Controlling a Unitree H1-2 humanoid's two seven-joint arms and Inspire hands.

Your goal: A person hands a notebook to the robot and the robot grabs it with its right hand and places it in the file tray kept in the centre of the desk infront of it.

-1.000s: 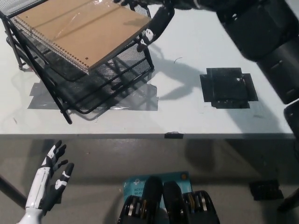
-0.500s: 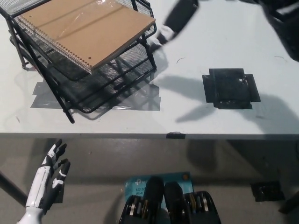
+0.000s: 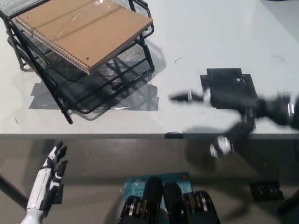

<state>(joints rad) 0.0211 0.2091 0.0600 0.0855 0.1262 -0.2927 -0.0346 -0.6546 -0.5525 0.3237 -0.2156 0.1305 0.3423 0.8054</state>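
Observation:
A brown spiral notebook [image 3: 81, 29] lies on the top shelf of the black mesh file tray [image 3: 122, 70] at the upper left of the white desk. My black right hand [image 3: 219, 109] is blurred with motion over the desk's front edge at the right, well away from the tray, fingers spread and holding nothing. My white left hand [image 3: 46, 179] rests at the lower left below the desk edge, fingers extended and apart.
A black taped square [image 3: 229, 86] marks the desk to the right of the tray. Grey tape [image 3: 42, 98] lies under the tray's feet. A blue packet [image 3: 156, 182] lies on the floor by the desk's front edge.
My right hand has left the notebook in the tray and swung down and right to the desk's front edge. The left hand has barely moved.

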